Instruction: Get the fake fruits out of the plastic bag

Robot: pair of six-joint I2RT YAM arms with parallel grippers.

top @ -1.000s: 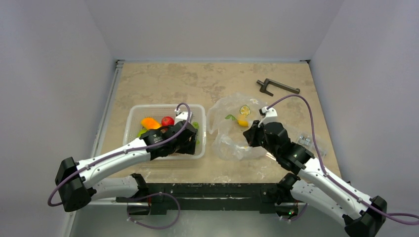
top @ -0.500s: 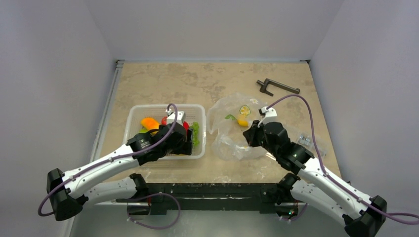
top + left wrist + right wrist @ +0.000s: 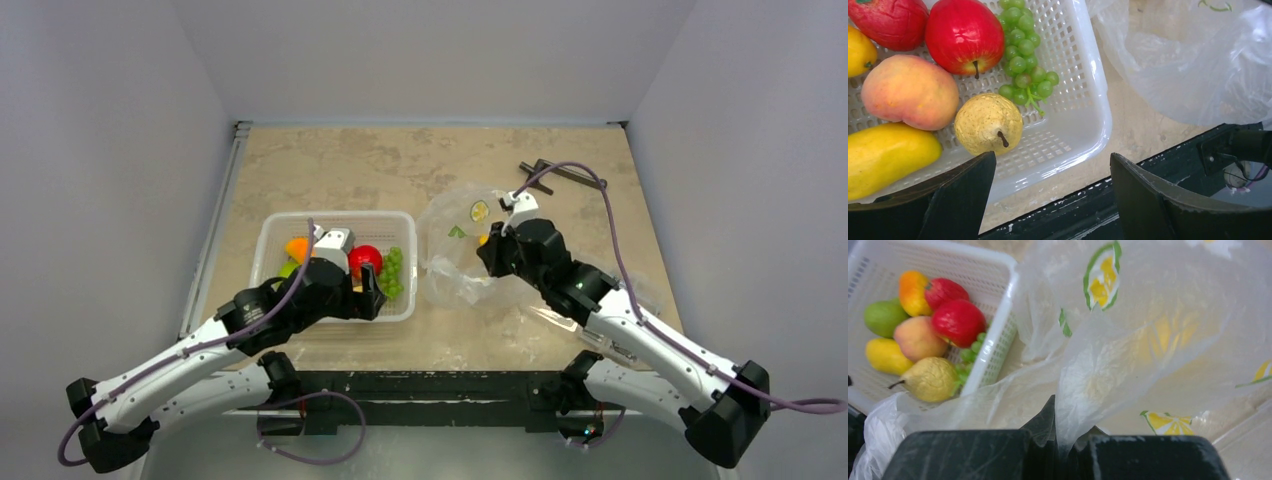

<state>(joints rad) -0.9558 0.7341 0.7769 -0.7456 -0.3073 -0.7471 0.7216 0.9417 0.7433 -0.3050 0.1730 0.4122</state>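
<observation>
The apple (image 3: 964, 35) and pear (image 3: 988, 122) lie in the basket (image 3: 1098, 115), left gripper (image 3: 1050, 170) wide open and empty over its near rim, right gripper (image 3: 1060, 445) pinching the bag (image 3: 1148, 340) beside it.

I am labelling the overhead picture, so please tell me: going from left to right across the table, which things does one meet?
First orange fruit → red apple → green grapes → plastic bag → dark metal tool.

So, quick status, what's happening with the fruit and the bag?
Left gripper open over the white basket. Right gripper shut, pinching the plastic bag. Apple and pear in basket, out of bag. Nothing blocking.
</observation>
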